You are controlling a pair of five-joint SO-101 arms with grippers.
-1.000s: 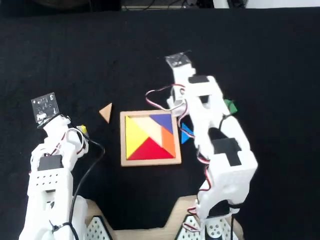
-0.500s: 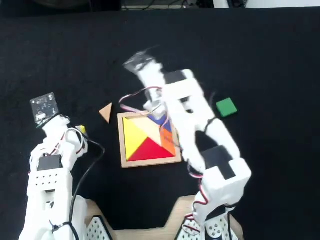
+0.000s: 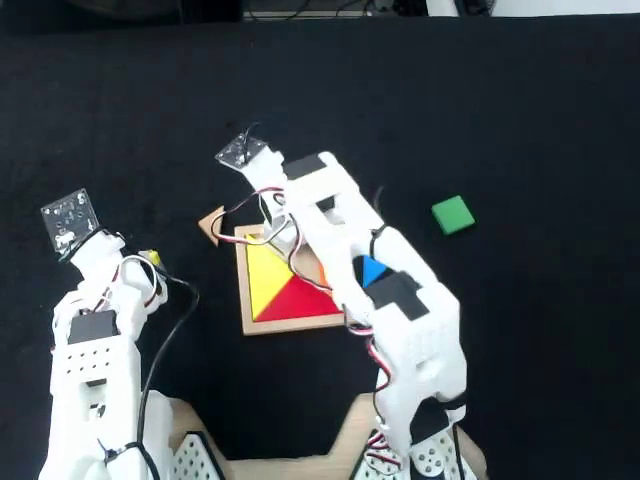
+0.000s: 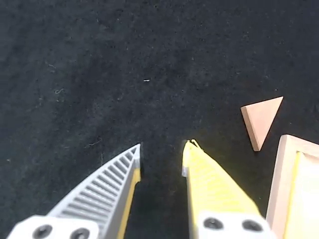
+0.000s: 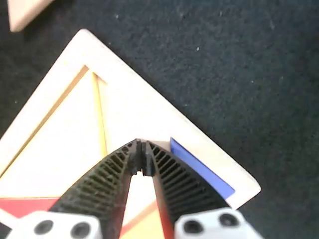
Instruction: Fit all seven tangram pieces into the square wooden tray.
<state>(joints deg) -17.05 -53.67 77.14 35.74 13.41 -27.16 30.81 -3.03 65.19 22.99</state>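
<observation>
A black cloth-covered table (image 3: 520, 120) is seen from the high view, with both arms based at its 6 o'clock edge. The right arm (image 3: 400, 310) is extended toward 11 o'clock across the square wooden tray (image 3: 290, 325), so that the tray's 3 o'clock side is covered. The right gripper (image 5: 142, 149) is positioned over the tray's far corner region. Its jaws are brought fully together with the tips in contact, and nothing is gripped between them. The left arm (image 3: 95, 340) is located at 9 o'clock of the tray, well apart from it. The left gripper (image 4: 162, 147) is held over bare cloth with its jaws spread moderately, and nothing is held between them. The tray is placed near the table's centre. A large yellow triangle (image 3: 265, 275) is seated along its 9 o'clock side, and a large red triangle (image 3: 295, 298) along its 6 o'clock side. A pale wooden piece (image 5: 60, 134) and a blue piece (image 5: 199, 167) are seated beside the closed jaws. A green square (image 3: 453, 214) is left on the cloth at 2 o'clock of the tray, well apart from it. A small tan triangle (image 3: 210, 222) lies just beside the tray's 10 o'clock corner. A small blue triangle (image 3: 372, 270) is visible at 3 o'clock among the right arm's links; whether it rests on the cloth cannot be determined.
</observation>
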